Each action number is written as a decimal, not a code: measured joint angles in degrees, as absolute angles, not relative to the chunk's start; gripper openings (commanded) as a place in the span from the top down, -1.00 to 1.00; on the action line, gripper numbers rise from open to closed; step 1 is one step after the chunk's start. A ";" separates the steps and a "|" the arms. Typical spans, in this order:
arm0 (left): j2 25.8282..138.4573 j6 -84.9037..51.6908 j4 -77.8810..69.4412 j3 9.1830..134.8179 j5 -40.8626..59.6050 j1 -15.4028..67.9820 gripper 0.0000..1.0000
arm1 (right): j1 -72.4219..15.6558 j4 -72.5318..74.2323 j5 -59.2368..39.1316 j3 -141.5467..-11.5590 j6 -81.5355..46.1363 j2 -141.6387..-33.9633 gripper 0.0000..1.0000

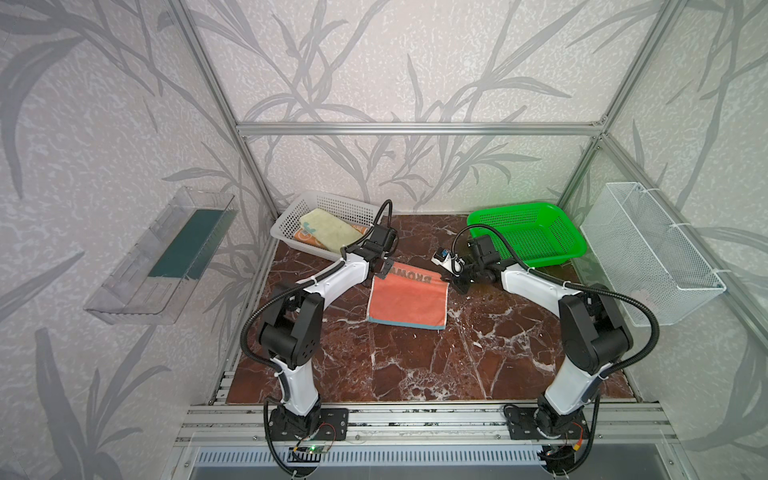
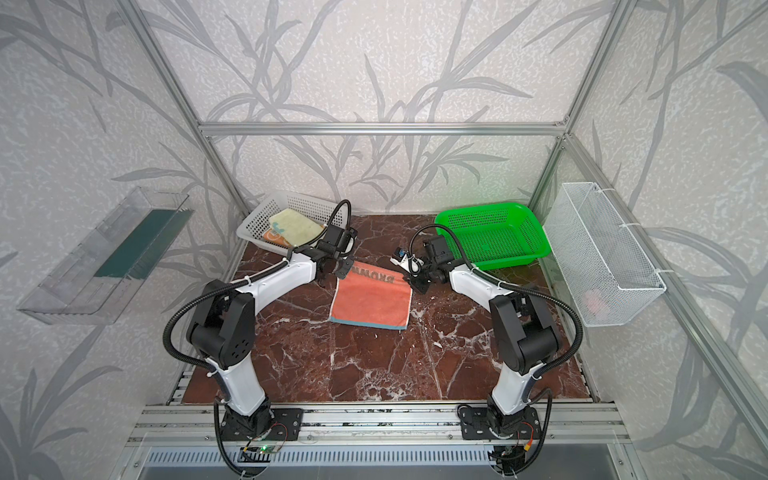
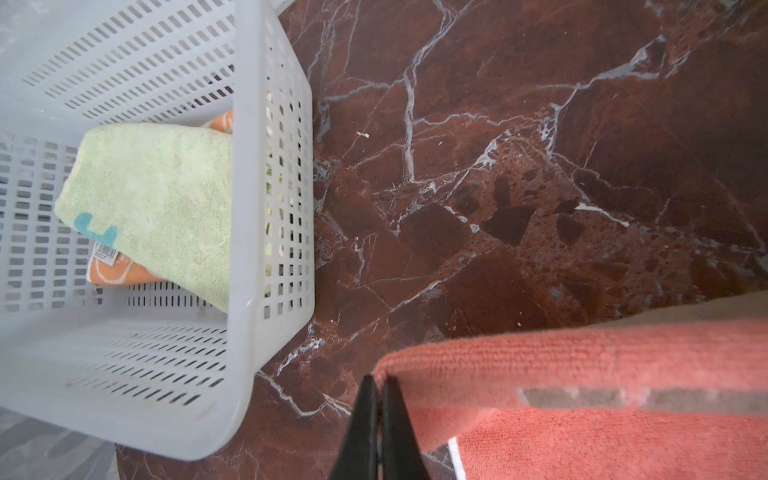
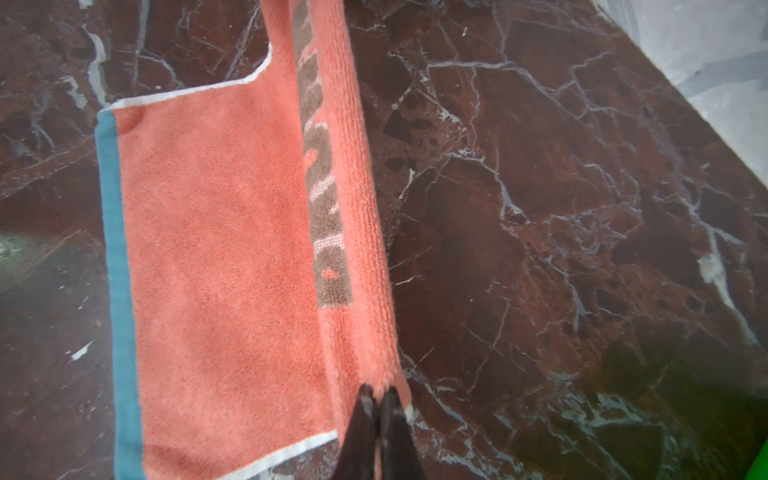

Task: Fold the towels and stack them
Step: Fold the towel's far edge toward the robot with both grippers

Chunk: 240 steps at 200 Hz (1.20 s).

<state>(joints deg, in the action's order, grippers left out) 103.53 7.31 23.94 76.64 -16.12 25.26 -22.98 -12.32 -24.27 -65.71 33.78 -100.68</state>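
Salmon-pink terry towel (image 1: 409, 297) with a teal hem lies on the red marble desk (image 1: 415, 365), far corners pinched tight by the left fingers (image 3: 365, 419) and right fingers (image 4: 361, 419); best carry both corners level and together to the teal hem, edges matched, before stacking it on the pale yellow towel (image 1: 330, 230) in the white perforated basket (image 1: 340, 205)
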 measured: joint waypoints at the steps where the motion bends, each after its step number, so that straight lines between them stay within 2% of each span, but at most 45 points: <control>1: 103.39 7.20 23.99 76.55 -16.12 25.30 1.00 | -23.00 -12.38 -24.29 -65.71 33.76 -100.64 1.00; 97: 97.36 0.75 29.58 67.68 -14.96 28.97 1.00 | -23.38 -22.46 -26.28 -65.32 26.61 -97.54 1.00; 240: 94.89 -4.78 32.93 64.58 -15.57 30.44 1.00 | -29.21 -27.49 -28.14 -60.64 17.65 -96.57 1.00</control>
<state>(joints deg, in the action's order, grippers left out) 94.89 -4.78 32.93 64.58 -15.57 30.44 -29.21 -27.49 -28.14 -60.64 17.65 -96.57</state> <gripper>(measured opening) 0.047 0.048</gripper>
